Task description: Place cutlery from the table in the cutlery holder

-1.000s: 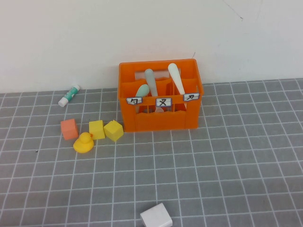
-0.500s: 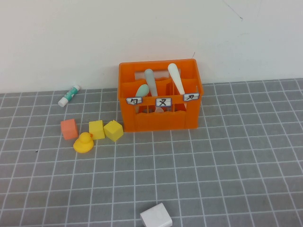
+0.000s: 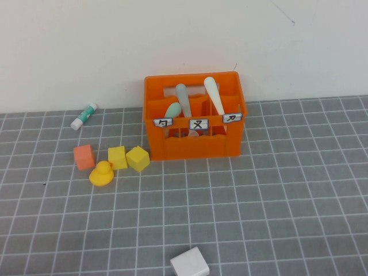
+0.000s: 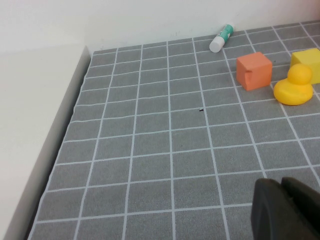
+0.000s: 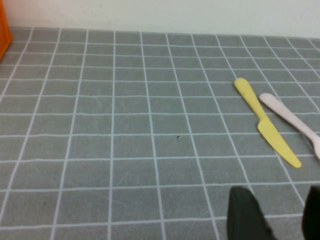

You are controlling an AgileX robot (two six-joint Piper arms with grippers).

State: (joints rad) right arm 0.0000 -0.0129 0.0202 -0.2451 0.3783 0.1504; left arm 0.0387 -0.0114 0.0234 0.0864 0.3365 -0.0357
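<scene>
In the high view the orange cutlery holder (image 3: 194,118) stands on the grey gridded table (image 3: 276,190) near the back wall. A cream-white knife (image 3: 213,95), a grey fork (image 3: 183,99) and a mint-green spoon (image 3: 172,110) stand inside it. Neither gripper shows in the high view. My left gripper (image 4: 280,184) is shut and empty, well above bare table to the left of the toys. My right gripper (image 5: 277,200) is open and empty over the table; a sliver of the holder (image 5: 4,25) shows at that view's edge.
A white-and-green tube (image 3: 84,115), an orange cube (image 3: 84,156), two yellow cubes (image 3: 117,157) and a yellow duck (image 3: 102,173) lie left of the holder. A white block (image 3: 190,264) sits at the front edge. A yellow knife (image 5: 266,121) and a pale utensil (image 5: 290,119) lie near my right gripper.
</scene>
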